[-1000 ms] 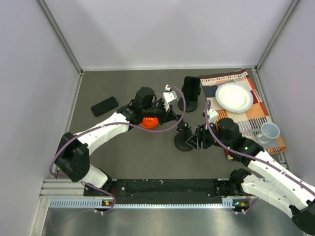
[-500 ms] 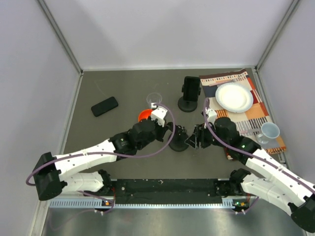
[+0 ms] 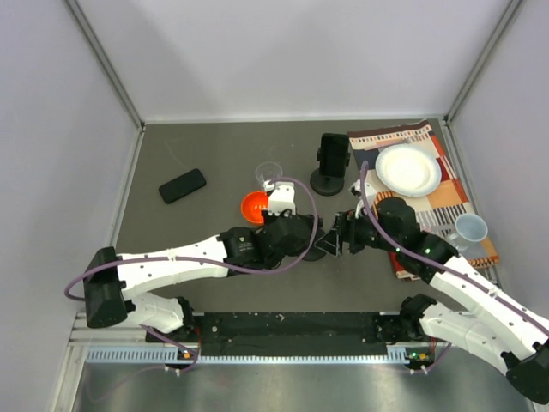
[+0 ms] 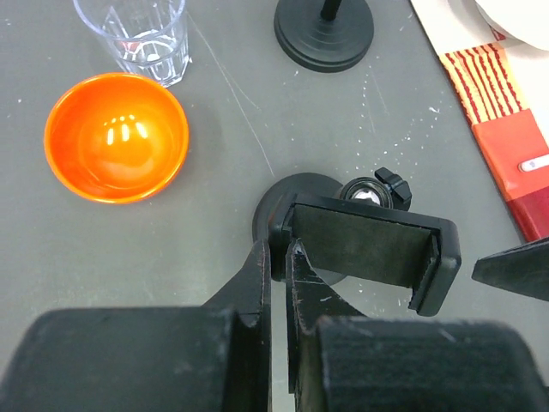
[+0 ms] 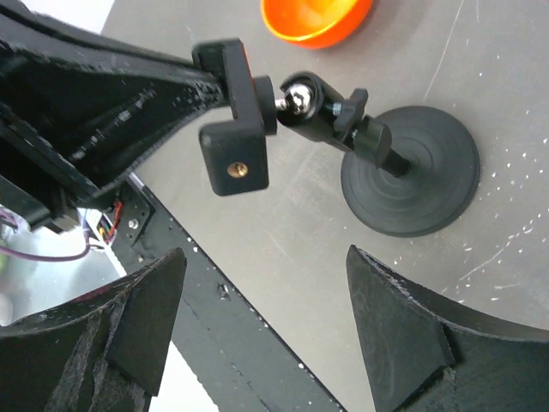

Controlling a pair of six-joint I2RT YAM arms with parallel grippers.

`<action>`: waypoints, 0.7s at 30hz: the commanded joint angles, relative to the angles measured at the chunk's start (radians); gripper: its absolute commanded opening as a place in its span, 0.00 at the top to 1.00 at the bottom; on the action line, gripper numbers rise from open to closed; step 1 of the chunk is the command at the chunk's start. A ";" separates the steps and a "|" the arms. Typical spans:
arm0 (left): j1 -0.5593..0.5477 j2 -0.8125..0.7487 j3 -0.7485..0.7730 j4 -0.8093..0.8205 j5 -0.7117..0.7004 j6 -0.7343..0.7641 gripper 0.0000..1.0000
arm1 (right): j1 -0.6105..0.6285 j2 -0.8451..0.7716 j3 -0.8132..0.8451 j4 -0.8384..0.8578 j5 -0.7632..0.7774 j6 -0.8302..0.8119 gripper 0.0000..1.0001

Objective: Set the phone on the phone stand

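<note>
The black phone (image 3: 182, 185) lies flat on the table at the far left, away from both grippers. A black phone stand (image 3: 322, 245) with a round base (image 5: 412, 172) and a ball-jointed cradle (image 4: 369, 249) stands at the table's middle. My left gripper (image 3: 289, 223) reaches it from the left, and its fingers (image 4: 257, 279) are shut on the cradle's left end. My right gripper (image 3: 346, 233) is wide open just right of the stand, with nothing between its fingers (image 5: 403, 335).
A second stand (image 3: 330, 163) with a cradle stands behind. An orange bowl (image 3: 255, 204) and a clear glass (image 3: 268, 172) sit left of it. A patterned mat (image 3: 446, 202) at the right carries a white plate (image 3: 407, 169) and a white cup (image 3: 470, 230).
My left arm shifted a little and turned by the middle stand, and its fingers stayed shut. The right gripper stayed beside the stand.
</note>
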State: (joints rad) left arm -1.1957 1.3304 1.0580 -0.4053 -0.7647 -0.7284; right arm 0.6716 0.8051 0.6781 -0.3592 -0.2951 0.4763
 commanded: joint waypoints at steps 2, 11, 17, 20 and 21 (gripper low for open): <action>-0.038 0.006 0.074 -0.055 -0.134 -0.062 1.00 | -0.004 0.034 0.126 0.011 0.021 0.074 0.31; -0.093 0.059 0.160 -0.122 -0.241 -0.031 1.00 | -0.004 0.147 0.179 0.095 -0.035 0.120 0.46; -0.110 0.067 0.166 -0.136 -0.278 -0.039 1.00 | -0.003 0.178 0.147 0.126 -0.029 0.108 0.76; -0.111 0.059 0.157 -0.145 -0.281 -0.055 1.00 | -0.003 0.174 0.106 0.135 -0.015 0.094 0.90; -0.111 0.055 0.154 -0.145 -0.280 -0.060 1.00 | -0.003 0.181 0.085 0.153 -0.025 0.094 0.94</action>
State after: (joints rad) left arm -1.2987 1.4078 1.1694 -0.5755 -0.9665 -0.7582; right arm 0.6716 0.9909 0.8074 -0.2760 -0.3195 0.5762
